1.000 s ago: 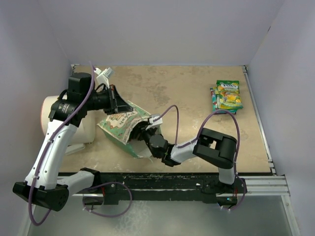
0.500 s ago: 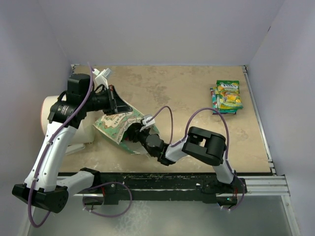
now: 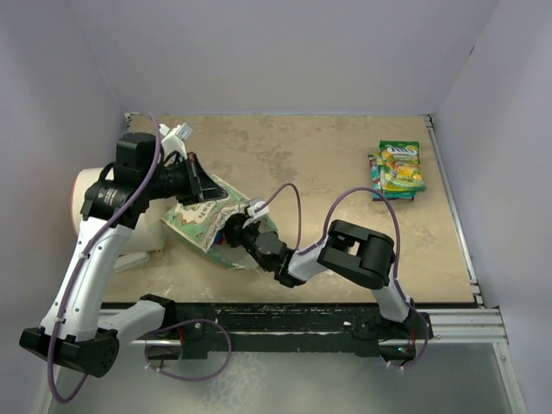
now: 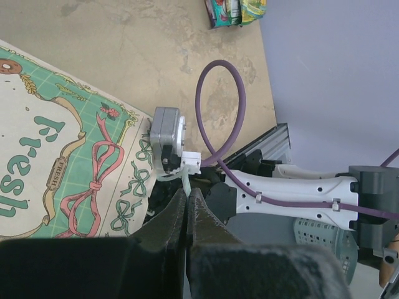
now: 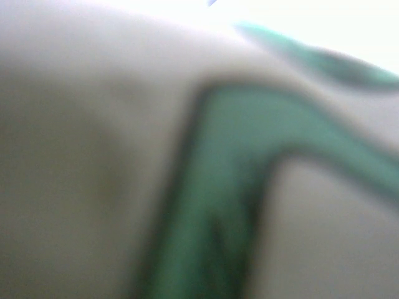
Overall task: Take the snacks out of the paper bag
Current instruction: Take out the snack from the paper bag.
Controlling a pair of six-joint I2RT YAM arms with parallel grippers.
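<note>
Left claw [image 4: 187, 200] pinches the tilted paper bag's [image 3: 200, 221] rim; right claw [image 3: 235, 235] reaches inside, grip unseen.

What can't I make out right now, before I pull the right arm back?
- Top external: the right tool reaches into the paper bag; the bag hides its fingertips and whether they hold anything.
- Right wrist: only a green-and-cream blur, too close to focus.
- Left wrist: the left tool is shut at the bag's edge; its own fingers hide whether it pinches paper or string handle.
- Top external: the stacked snacks overlap, so their count is unclear.
</note>
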